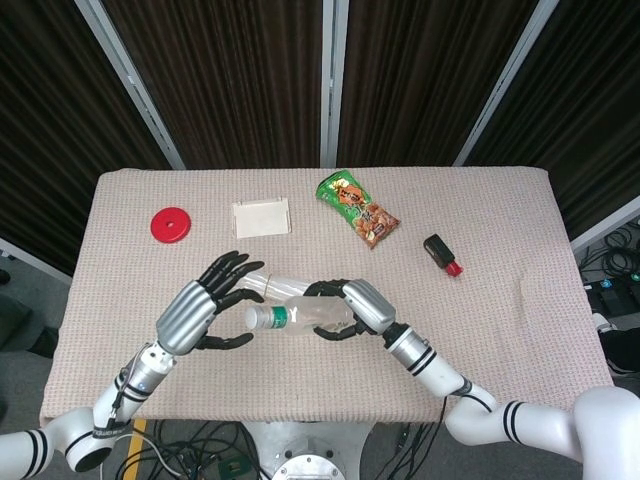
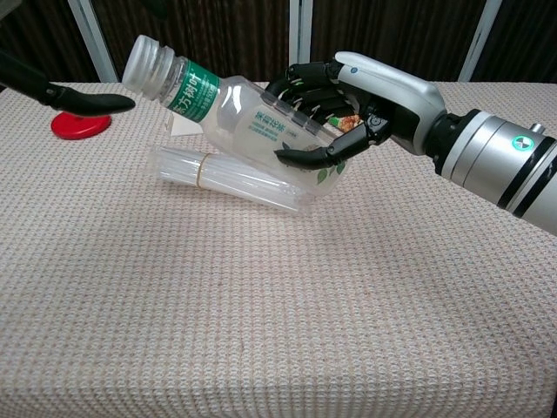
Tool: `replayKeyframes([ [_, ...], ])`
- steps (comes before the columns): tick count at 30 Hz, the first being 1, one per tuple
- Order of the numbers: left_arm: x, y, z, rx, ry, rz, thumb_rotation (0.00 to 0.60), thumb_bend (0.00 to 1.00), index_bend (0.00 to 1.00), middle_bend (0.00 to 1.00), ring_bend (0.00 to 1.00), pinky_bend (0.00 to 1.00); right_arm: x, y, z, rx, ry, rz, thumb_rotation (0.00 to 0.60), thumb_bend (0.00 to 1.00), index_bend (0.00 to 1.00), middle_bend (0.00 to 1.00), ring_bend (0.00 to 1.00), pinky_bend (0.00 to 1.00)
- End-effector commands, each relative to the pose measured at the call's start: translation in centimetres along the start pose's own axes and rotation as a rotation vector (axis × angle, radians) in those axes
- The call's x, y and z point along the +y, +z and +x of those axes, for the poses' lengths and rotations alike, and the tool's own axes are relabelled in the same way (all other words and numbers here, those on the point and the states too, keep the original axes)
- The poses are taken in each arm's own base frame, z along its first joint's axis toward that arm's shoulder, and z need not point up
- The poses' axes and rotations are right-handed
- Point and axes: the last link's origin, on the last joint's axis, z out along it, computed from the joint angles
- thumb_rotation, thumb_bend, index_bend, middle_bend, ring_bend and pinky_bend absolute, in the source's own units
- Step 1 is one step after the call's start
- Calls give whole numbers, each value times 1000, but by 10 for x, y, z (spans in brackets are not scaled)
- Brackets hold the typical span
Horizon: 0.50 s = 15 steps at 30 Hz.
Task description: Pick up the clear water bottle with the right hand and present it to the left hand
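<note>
My right hand grips the clear water bottle around its body and holds it off the table. The bottle lies tilted, its green label and capped neck pointing toward my left hand. My left hand is open, fingers spread, just left of the bottle's neck and not touching it. In the chest view only one dark fingertip of the left hand shows near the neck.
A clear bundle of plastic straws lies on the cloth under the bottle. A red disc, a white card, a snack bag and a black-and-red object sit farther back.
</note>
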Motion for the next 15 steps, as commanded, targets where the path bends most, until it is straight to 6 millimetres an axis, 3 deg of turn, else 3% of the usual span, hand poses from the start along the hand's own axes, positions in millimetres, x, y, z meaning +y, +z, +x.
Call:
replayKeyframes([
  [1, 0, -1, 0, -3, 2, 2, 600, 233, 366, 84, 0, 0, 0, 0, 0, 0, 1, 0, 600, 446, 617, 557, 416, 505],
  [15, 1, -1, 0, -14, 5, -3, 600, 292, 379, 84, 0, 0, 1, -3, 1, -1, 4, 0, 600, 446, 617, 558, 421, 508],
])
